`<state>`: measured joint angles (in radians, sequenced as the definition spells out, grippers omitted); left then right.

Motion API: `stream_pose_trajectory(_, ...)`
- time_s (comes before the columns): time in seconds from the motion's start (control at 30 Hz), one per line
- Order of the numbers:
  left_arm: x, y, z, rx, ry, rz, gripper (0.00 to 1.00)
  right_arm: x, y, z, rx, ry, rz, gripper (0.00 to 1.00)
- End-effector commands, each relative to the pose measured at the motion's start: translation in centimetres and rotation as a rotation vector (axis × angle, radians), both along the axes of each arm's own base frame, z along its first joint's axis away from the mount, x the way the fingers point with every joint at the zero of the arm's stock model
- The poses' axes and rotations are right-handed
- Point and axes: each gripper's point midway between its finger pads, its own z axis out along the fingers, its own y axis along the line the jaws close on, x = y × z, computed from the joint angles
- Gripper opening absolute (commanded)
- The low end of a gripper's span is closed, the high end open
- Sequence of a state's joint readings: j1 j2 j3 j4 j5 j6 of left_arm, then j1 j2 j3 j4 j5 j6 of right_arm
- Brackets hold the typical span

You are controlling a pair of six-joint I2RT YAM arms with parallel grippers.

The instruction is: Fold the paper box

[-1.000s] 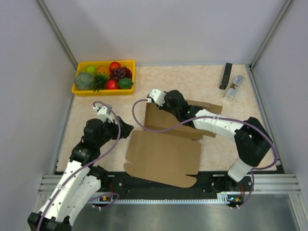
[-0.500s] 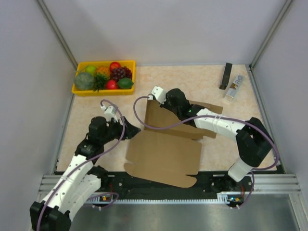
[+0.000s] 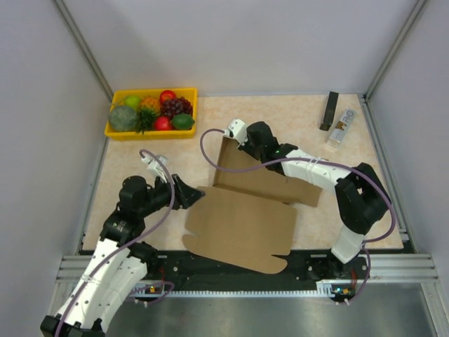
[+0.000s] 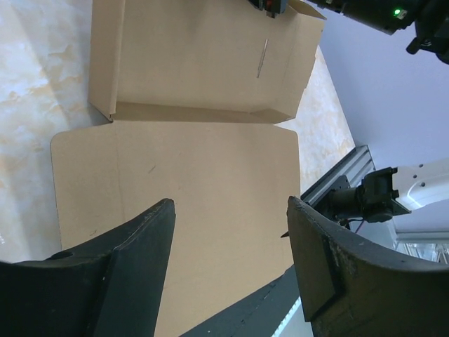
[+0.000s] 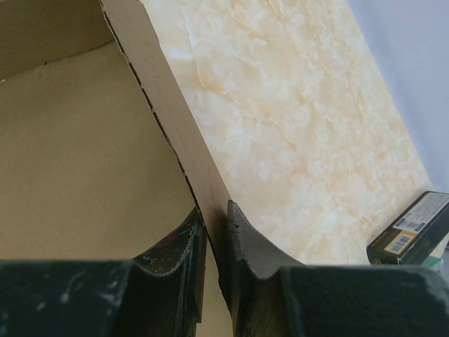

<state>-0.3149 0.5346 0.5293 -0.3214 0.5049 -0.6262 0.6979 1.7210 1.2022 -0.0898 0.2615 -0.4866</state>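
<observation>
The paper box [image 3: 242, 221] lies in the middle of the tabletop [image 3: 280, 116], only part folded. Its large front panel rests flat, with its near edge reaching the rail in front of my bases. The rear panel stands up from the crease at a tilt, and a narrow side flap is bent at its far left corner.

My right tool [image 3: 245, 140] reaches in from the right and sits at the top edge of that raised panel, near its left corner. In the right wrist view the right tool [image 5: 214, 217] is pinching a thin cardboard wall of the paper box [image 5: 70, 175]: one finger is inside, one is outside, and the wall runs up between them.

My left tool [image 3: 189, 193] is at the left edge of the flat panel, pointing toward it. In the left wrist view its jaws are spread wide and hold nothing. The left tool [image 4: 230, 210] hangs over the flat brown panel of the paper box [image 4: 182, 140], and it does not touch it.

A yellow tray [image 3: 140, 135] of fruit sits at the far left corner, well apart from the cardboard. Near the far right corner lie a black bar [image 3: 329, 111] and, just beside it, a small carton [image 3: 342, 128].
</observation>
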Motion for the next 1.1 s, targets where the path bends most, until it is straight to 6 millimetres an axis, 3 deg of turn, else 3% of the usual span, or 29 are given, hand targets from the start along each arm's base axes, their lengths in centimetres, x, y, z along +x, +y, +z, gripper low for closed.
stream_pose_trajectory(0.0,0.6,0.1,-0.6,0.013,-0.007,0.013,0.69,-0.9,1.3,0.7,0.07,0.05,0.026,0.15)
stream_pose_trajectory(0.1,1.9,0.6,-0.4,0.026,-0.054,0.061,0.69,-1.0,1.2,2.5,0.095,-0.002,0.037,0.14)
stream_pose_trajectory(0.27,5.8,0.5,1.6,0.026,-0.191,0.12,0.65,-1.7,1.7,5.5,0.069,-0.125,0.094,0.11)
stream_pose_trajectory(0.33,7.3,0.3,3.8,0.012,-0.243,0.135,0.64,-2.0,2.0,6.2,0.014,-0.179,0.127,0.09)
stream_pose_trajectory(0.37,8.3,-0.1,3.6,0.019,-0.227,0.13,0.64,-2.5,2.2,6.7,-0.006,-0.222,0.129,0.08)
stream_pose_trajectory(0.43,9.3,-0.8,6.0,0.002,-0.257,0.11,0.66,-2.7,2.8,7.9,-0.049,-0.305,0.165,0.08)
stream_pose_trajectory(0.5,10.9,-0.9,5.8,0.015,-0.226,0.135,0.69,-3.7,3.1,8.6,-0.074,-0.371,0.187,0.07)
stream_pose_trajectory(0.53,12.1,-0.3,7.1,0.016,-0.239,0.196,0.71,-3.6,3.4,9.9,-0.078,-0.434,0.196,0.07)
stream_pose_trajectory(0.57,12.9,-0.1,7.0,0.018,-0.206,0.224,0.72,-4.0,3.5,10.0,-0.086,-0.453,0.203,0.07)
stream_pose_trajectory(0.63,13.6,0.1,8.5,0.013,-0.213,0.247,0.76,-4.1,3.7,12.2,-0.078,-0.545,0.2,0.08)
stream_pose_trajectory(0.7,14.0,0.1,9.5,-0.026,-0.214,0.268,0.78,-4.4,3.6,12.6,-0.107,-0.597,0.211,0.08)
stream_pose_trajectory(0.9,14.8,-0.4,8.3,-0.046,-0.174,0.268,0.81,-5.5,4.6,14.1,-0.112,-0.724,0.234,0.08)
stream_pose_trajectory(1.07,15.8,-0.8,7.0,0.005,-0.166,0.243,0.81,-5.7,5.1,13.5,-0.164,-0.775,0.204,0.08)
